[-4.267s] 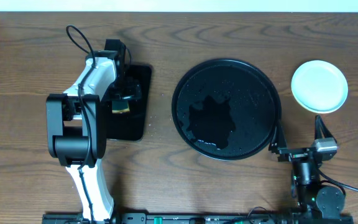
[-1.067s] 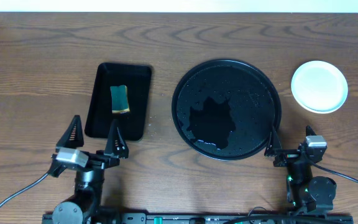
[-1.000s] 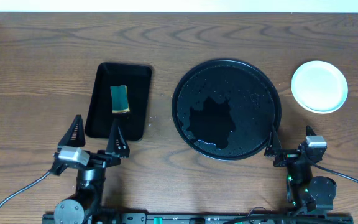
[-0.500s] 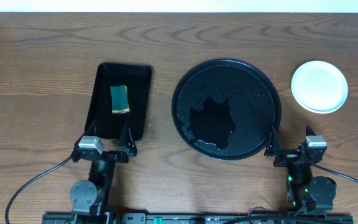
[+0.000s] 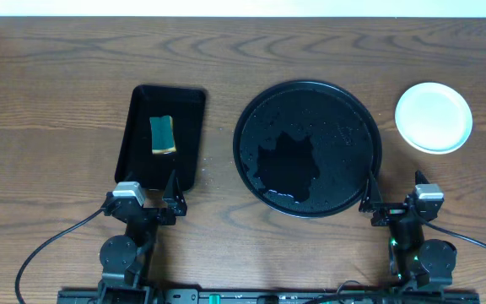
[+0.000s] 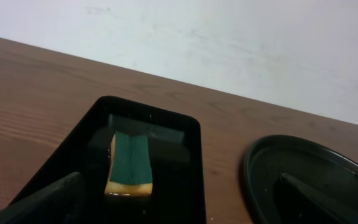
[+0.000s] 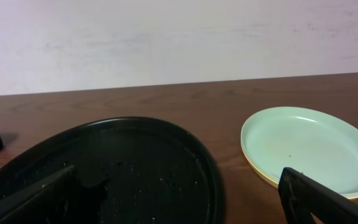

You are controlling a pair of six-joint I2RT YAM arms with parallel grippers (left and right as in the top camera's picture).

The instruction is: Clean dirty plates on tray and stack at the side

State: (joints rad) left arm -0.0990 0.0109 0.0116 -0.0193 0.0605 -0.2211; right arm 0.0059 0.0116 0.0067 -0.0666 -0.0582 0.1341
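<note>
Left arm has pulled back off the small rectangular tray (image 5: 188, 160) to the near counter (image 5: 49, 101) edge. Left tool (image 5: 146, 194) is spread and empty; the sponge (image 5: 163, 135) lies released in that tray. Right tool (image 5: 393, 192) is parked too, spread, holding nothing. The plates (image 5: 433, 116) sit stacked on the counter, right of the tray (image 5: 344, 110), which is bare and wet. Task looks finished.

We see a brown wooden surface (image 5: 40, 101) carrying a rectangular black tray (image 5: 188, 143) at left, a round black tray (image 5: 344, 110) mid-way, and stacked plates (image 5: 433, 116) at right.
</note>
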